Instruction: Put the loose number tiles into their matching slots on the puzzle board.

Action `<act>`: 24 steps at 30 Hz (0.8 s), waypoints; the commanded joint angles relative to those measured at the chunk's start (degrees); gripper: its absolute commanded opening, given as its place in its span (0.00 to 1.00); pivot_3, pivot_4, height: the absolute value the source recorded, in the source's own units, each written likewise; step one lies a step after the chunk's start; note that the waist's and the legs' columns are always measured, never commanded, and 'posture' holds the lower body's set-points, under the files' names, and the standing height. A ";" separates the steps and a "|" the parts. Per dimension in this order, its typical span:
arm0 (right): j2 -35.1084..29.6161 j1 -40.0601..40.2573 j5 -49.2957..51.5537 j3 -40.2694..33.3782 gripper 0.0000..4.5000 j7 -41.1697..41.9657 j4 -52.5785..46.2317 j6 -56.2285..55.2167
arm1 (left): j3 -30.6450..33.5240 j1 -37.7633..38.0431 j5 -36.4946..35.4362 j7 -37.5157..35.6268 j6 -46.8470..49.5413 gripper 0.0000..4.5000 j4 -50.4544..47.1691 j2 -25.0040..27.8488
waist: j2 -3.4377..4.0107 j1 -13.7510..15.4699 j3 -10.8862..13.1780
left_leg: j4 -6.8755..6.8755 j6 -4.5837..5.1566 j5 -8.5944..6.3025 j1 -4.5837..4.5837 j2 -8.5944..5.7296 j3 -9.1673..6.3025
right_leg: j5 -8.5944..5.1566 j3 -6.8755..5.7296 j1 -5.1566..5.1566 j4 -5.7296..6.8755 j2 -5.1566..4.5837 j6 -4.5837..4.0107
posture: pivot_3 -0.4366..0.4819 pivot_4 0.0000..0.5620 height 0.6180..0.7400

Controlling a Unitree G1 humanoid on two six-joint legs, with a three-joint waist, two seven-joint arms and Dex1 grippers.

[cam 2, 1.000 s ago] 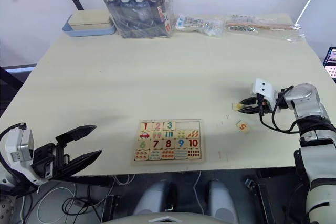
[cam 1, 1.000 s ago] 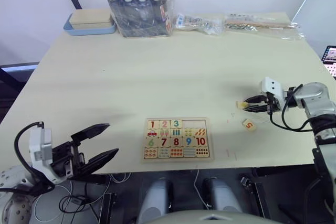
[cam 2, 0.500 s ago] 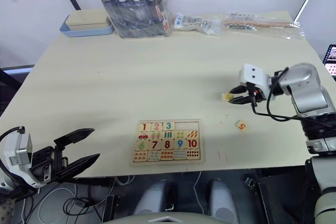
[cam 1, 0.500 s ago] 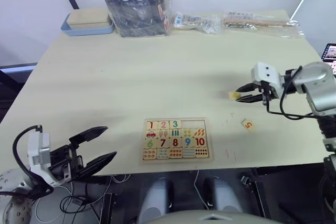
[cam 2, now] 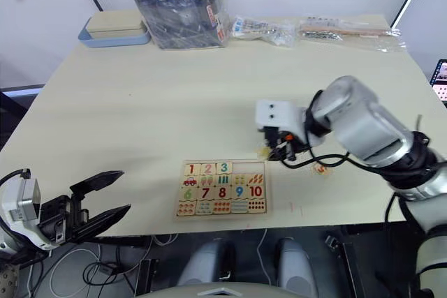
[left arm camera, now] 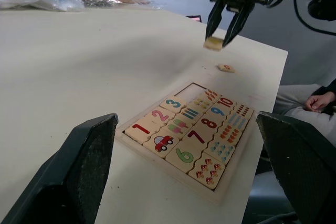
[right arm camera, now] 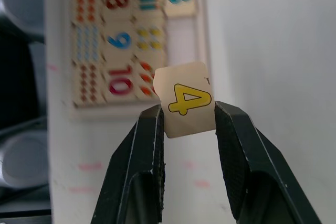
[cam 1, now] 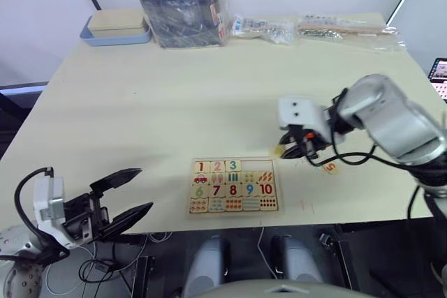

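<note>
The puzzle board (cam 1: 235, 185) lies flat near the front edge of the table (cam 1: 174, 102), and its top row reads 1, 2 and 3, with those three tiles seated and the two slots to the right of the 3 bare; the printed squares 6 to 10 fill the third row. So three of the five loose number tiles look to be home and two are left. One of those two, the yellow 4 tile (right arm camera: 186, 99), is pinched by its edges between the two fingers of the right gripper (cam 1: 288, 149), which hangs in the air just beyond the board's far right corner, close to the empty slots but not yet over them. The other, the 5 tile (cam 1: 330, 168), lies on the table to the right of the board, apart from it and untouched. The left gripper (cam 1: 124, 197) hovers by the table's front left edge, well apart from the board, its fingers spread wide and holding nothing. By my reckoning the job is a little past halfway: the 4 needs lowering into the slot next to the 3, then the 5 must be fetched.
</note>
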 commanded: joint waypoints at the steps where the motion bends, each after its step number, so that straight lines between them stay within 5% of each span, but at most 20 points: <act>1: 4.06 -3.70 0.30 2.89 0.19 -5.65 -1.07 5.98 | 1.71 0.20 -1.36 -1.15 -0.08 1.00 0.30 0.31 | 0.00 0.01 0.00 | 0.02 -0.04 0.03 -0.08 0.00 -0.05 | 0.01 -0.06 -0.05 0.01 0.01 -0.01 | 0.48 0.27 1.00; 24: 12.50 -4.09 6.64 10.84 0.19 -20.22 5.61 10.74 | 1.62 -0.04 -0.77 -4.56 0.45 1.00 0.49 2.70 | -0.11 0.02 -0.06 | 0.11 -0.22 0.17 -0.24 -0.06 -0.36 | 0.16 -0.36 0.03 0.03 0.49 0.24 | 0.48 0.27 1.00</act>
